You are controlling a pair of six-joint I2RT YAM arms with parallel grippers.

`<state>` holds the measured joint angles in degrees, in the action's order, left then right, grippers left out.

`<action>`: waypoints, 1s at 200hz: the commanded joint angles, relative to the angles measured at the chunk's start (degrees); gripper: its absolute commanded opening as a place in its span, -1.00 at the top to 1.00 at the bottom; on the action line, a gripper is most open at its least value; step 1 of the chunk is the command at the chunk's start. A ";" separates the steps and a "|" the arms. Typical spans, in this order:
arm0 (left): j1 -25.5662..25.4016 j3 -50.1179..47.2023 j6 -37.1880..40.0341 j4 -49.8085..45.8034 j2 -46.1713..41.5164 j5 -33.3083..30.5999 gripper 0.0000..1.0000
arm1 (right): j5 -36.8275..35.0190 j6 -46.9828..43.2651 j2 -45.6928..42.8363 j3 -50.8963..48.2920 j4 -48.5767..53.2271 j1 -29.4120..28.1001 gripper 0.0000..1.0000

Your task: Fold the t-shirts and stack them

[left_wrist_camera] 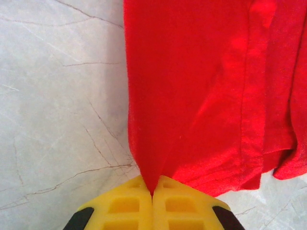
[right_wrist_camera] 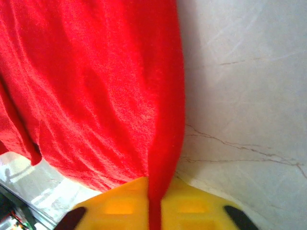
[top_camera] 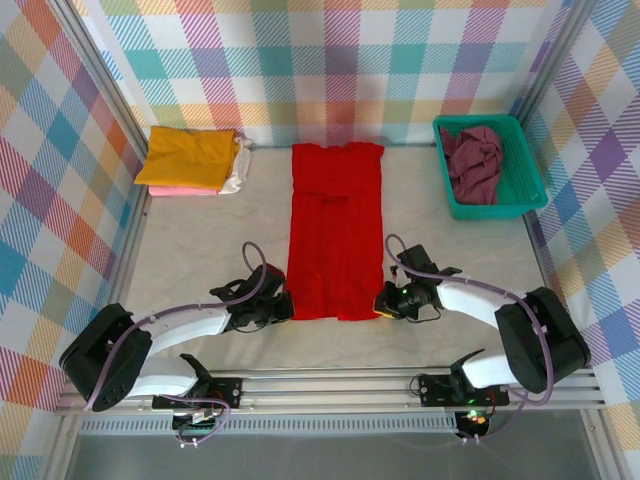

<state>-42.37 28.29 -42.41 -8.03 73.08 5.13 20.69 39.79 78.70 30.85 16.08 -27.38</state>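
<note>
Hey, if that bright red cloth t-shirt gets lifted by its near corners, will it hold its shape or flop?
Likely floppy: the bright red cloth t-shirt lies flat in soft folds, and its hem bunches where the left gripper and right gripper pinch it. Probably light, the cloth looking thin, so it should sag between them and drag on the table.

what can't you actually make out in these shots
- Top view: the pink shirt and white shirt are mostly covered by the yellow shirt, so their folds are hidden.
- Top view: the maroon shirt is bunched in the basket, hiding whatever lies beneath it.
- Wrist views: the red shirt runs past the picture edges, so its outline is cut off.
</note>
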 commanded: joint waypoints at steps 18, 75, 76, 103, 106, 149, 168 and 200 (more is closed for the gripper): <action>-0.67 -0.61 0.38 -2.52 -3.34 -1.32 1.00 | 1.10 -0.24 -2.07 1.83 1.25 -0.57 1.00; -3.50 -2.06 -0.33 -3.91 -5.56 1.50 1.00 | 3.38 1.26 -5.14 -1.78 1.20 -3.39 1.00; -3.55 -2.17 -0.45 -3.96 -5.66 1.48 1.00 | 3.34 1.30 -5.22 -1.86 1.17 -3.48 1.00; -5.87 -4.98 -4.23 -4.51 -9.58 0.99 1.00 | 4.18 4.05 -8.99 -5.67 1.44 -4.98 1.00; -6.28 -5.19 -4.72 -4.67 -10.23 0.87 1.00 | 4.26 4.33 -9.67 -6.04 1.66 -5.19 1.00; -10.53 -7.59 -9.26 -10.33 -21.55 -5.15 1.00 | -0.02 6.54 -22.00 -8.97 7.08 -6.20 1.00; -10.46 -7.22 -8.80 -8.47 -22.68 -7.98 1.00 | -2.61 7.02 -22.52 -7.58 5.71 -6.11 1.00; -10.04 -1.40 -5.22 -9.54 -19.83 -10.63 1.00 | -6.22 7.29 -19.41 -2.36 6.12 -5.90 1.00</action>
<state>-52.38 22.37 -49.89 -16.10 51.72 -1.37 18.72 46.15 57.84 24.10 21.26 -33.26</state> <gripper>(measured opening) 0.049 0.046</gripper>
